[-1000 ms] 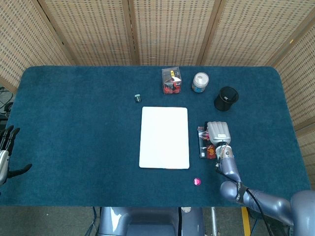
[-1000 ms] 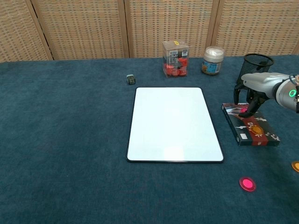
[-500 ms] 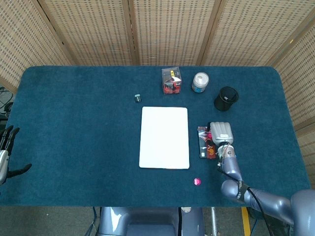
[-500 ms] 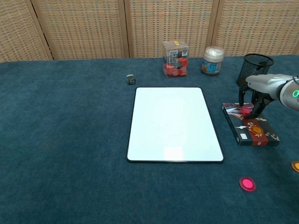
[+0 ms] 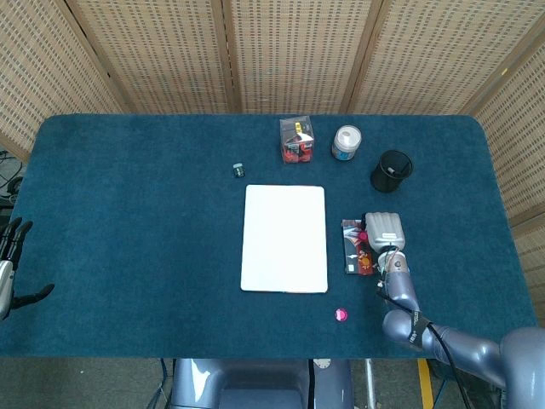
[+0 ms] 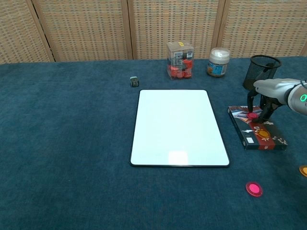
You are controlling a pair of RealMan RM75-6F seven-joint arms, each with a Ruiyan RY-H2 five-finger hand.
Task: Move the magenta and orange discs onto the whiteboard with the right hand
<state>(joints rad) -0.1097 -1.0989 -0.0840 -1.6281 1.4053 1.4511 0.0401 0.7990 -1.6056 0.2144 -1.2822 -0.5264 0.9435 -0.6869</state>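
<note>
The whiteboard lies flat at the table's middle with nothing on it. One magenta disc lies on the cloth in front of the board's near right corner. An orange disc shows at the right frame edge. My right hand hovers over the far end of a dark patterned box, fingers apart and pointing down. A second magenta disc lies on the box between the fingertips. My left hand hangs at the table's left edge, fingers spread and holding nothing.
Along the back stand a clear box of red discs, a white jar and a black mesh cup just behind my right hand. A small dark object lies beyond the board's far left corner.
My right hand has drifted a little to the right over the box. The magenta disc on the box stays where it was and shows more fully.
</note>
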